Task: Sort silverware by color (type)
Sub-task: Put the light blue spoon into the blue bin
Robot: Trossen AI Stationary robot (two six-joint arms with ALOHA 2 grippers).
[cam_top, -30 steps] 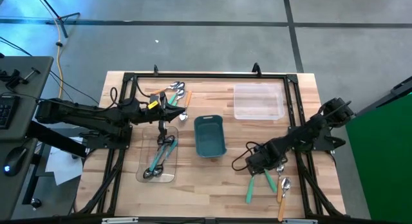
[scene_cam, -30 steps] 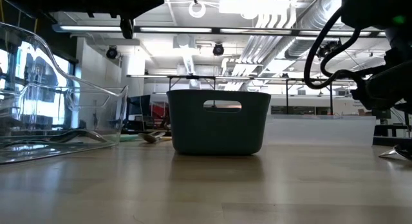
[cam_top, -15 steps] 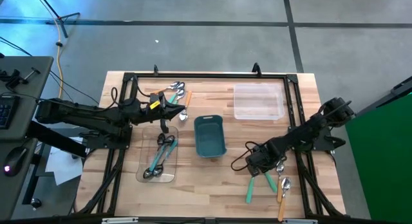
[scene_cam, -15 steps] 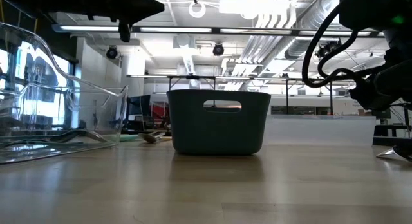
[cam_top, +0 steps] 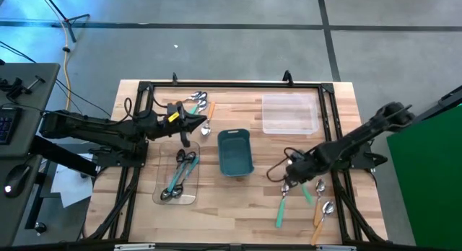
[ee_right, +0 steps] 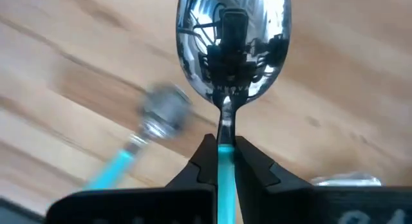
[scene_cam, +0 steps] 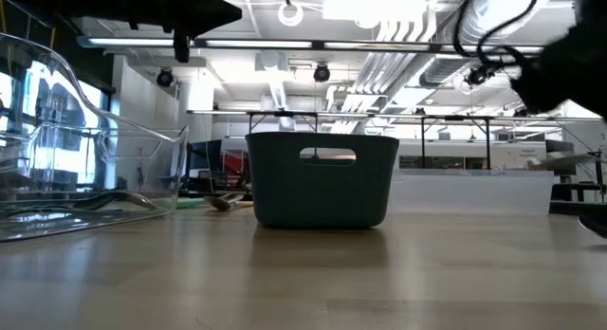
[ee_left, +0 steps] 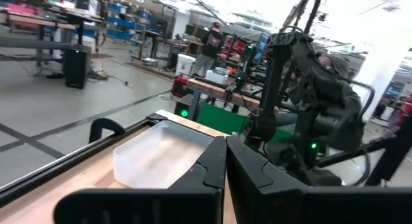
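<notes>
My right gripper (cam_top: 288, 180) (ee_right: 223, 147) is shut on a teal-handled spoon over the near right of the table, and the spoon's shiny bowl (ee_right: 233, 40) shows beyond the fingertips. On the wood below lie a teal spoon (cam_top: 307, 192) and two orange spoons (cam_top: 322, 215). Over the far left, my left gripper (cam_top: 203, 122) (ee_left: 225, 166) hangs shut and holds nothing. A clear tray (cam_top: 162, 195) below it holds teal and dark spoons. More spoons (cam_top: 198, 101) lie at the far left. My right gripper pinches the spoon's teal handle (ee_right: 225, 154) between its two fingertips, just behind the neck where it joins the bowl. The fingers point steeply down and cross the handle. The spoon is held roughly level, its bowl out to one side of the fingertips, clear of the table.
A teal bin (cam_top: 235, 151) (scene_cam: 322, 178) stands mid-table between the arms. A second clear tray (cam_top: 290, 114) sits at the far right. A black frame (cam_top: 231, 85) runs round the table's edges. Bare wood lies near the front middle.
My right gripper has risen from the table and drawn a little toward the far right, taking one teal spoon up with it; the spoon now hangs clear of the wood. The other spoons near it stay on the table.
</notes>
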